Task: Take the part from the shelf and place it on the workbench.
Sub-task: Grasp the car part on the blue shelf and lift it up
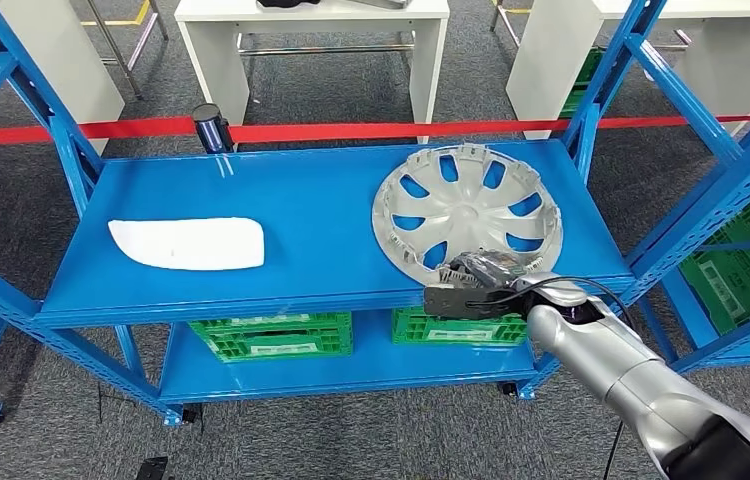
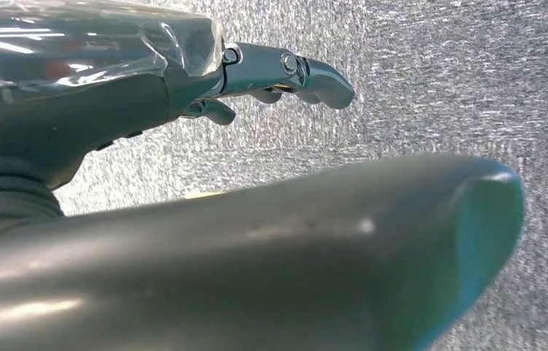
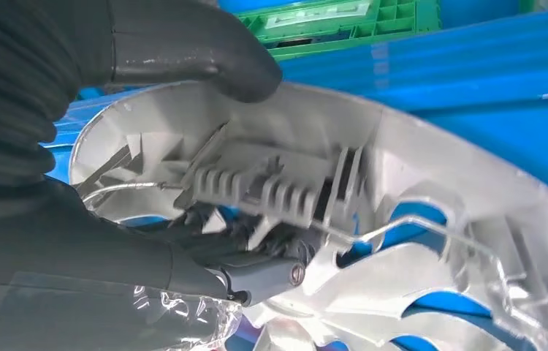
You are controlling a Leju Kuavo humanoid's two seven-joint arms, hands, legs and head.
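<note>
A silver wheel cover (image 1: 466, 205) lies inner side up on the right half of the blue shelf's top deck (image 1: 321, 195). My right hand (image 1: 486, 278) is at the cover's near edge. In the right wrist view its thumb (image 3: 205, 51) presses on the outside of the wheel cover's (image 3: 432, 183) rim, and its fingers (image 3: 256, 274) reach inside against the ribbed clips, so the hand grips the rim. A flat white part (image 1: 189, 243) lies on the left half of the deck. My left hand (image 2: 110, 124) hangs over grey carpet, fingers apart and holding nothing.
Green crates (image 1: 271, 335) sit on the lower deck. Blue uprights (image 1: 71, 150) frame the shelf, and a second blue rack (image 1: 741, 150) with green crates stands at the right. Behind run a red tape (image 1: 351, 130), a black post (image 1: 213, 128) and white tables (image 1: 311, 30).
</note>
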